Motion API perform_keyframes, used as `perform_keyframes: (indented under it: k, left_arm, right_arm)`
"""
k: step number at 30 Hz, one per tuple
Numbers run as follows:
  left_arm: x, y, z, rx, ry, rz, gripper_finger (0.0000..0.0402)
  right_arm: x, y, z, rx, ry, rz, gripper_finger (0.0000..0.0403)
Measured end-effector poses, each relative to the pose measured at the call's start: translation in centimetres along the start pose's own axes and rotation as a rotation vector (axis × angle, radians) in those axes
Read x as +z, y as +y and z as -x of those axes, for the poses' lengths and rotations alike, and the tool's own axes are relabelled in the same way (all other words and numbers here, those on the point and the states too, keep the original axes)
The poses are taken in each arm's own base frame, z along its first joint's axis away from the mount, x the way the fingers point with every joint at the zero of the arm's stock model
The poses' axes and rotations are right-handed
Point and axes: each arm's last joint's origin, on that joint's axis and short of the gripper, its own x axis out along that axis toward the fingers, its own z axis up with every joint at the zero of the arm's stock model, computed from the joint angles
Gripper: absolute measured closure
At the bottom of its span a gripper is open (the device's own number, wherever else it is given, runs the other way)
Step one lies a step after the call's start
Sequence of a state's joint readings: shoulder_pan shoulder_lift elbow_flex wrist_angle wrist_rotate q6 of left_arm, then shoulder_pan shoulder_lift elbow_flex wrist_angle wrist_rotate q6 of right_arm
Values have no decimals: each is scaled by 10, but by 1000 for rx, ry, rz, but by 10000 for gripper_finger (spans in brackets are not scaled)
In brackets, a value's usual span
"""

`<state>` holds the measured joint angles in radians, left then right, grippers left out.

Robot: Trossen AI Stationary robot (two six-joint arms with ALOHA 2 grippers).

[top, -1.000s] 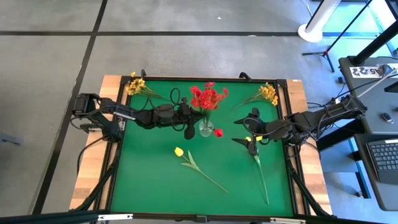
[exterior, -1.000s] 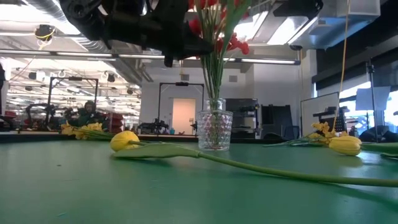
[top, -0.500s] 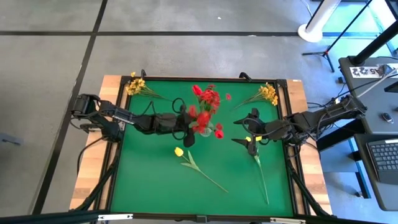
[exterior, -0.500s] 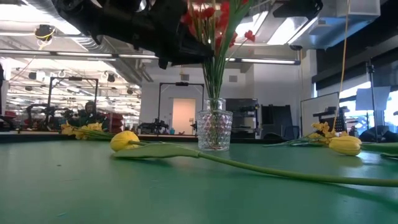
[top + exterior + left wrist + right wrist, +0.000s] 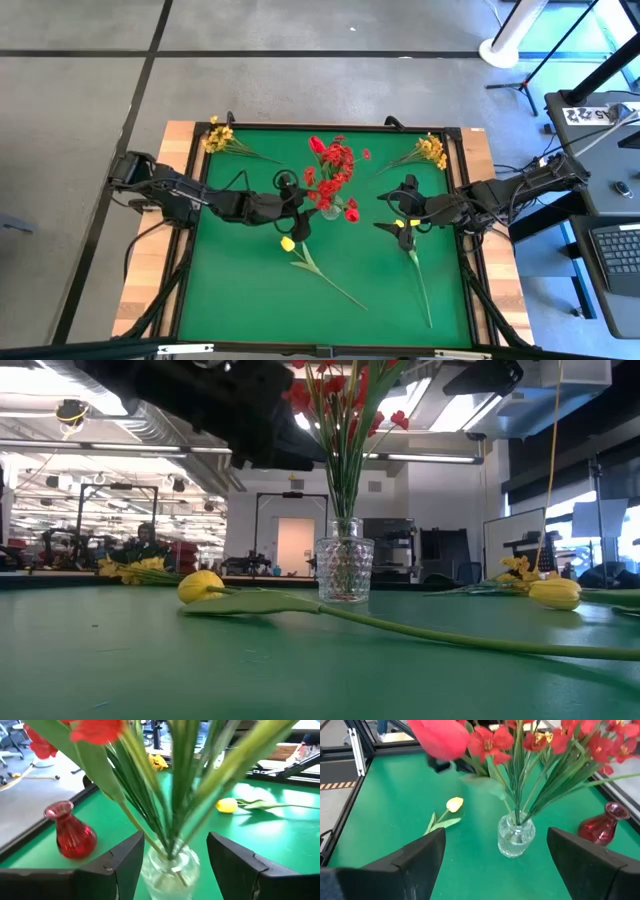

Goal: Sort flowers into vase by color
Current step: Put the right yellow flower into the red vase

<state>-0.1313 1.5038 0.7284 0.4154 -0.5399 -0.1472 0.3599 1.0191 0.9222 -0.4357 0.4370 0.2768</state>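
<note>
A clear glass vase (image 5: pixel 329 208) stands mid-table and holds red tulips and red sprays (image 5: pixel 330 170); it also shows in the low view (image 5: pixel 345 570). My left gripper (image 5: pixel 175 865) is open, with a finger on each side of the vase's neck and the stems between them. I see no touch. One yellow tulip (image 5: pixel 288 243) lies flat on the green mat, its stem running toward the near right. My right gripper (image 5: pixel 392 212) is open and empty, and hovers over a second yellow tulip (image 5: pixel 404 226) that lies on the mat. Yellow-orange sprays lie at the far left (image 5: pixel 218 137) and the far right (image 5: pixel 432 150).
A small red vase (image 5: pixel 75 832) stands empty on the mat beyond the clear vase, toward the far right; it also shows in the right wrist view (image 5: pixel 602 825). The green mat (image 5: pixel 240 290) has a raised black frame. A desk with a laptop (image 5: pixel 615 250) stands to the right of the table.
My left gripper has drawn back from the flower heads toward the table's near edge and come lower beside the vase. The red bunch has shifted in the vase: its heads now sit lower and lean more toward the near side. My right arm has kept still.
</note>
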Motion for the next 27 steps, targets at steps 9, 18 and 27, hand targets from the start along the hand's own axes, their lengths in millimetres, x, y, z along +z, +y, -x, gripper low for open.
perform_keyframes:
  k: [9,18,27]
  left_arm:
    - [6,-15,43,-70,78,91,189]
    - [15,-20,85,-154,118,256,190]
    - [11,-26,87,-158,149,386,190]
  right_arm:
    - [-13,-14,9,-249,55,-92,56]
    - [-42,-24,23,-261,371,-321,56]
    - [-65,-5,-5,-211,745,-446,56]
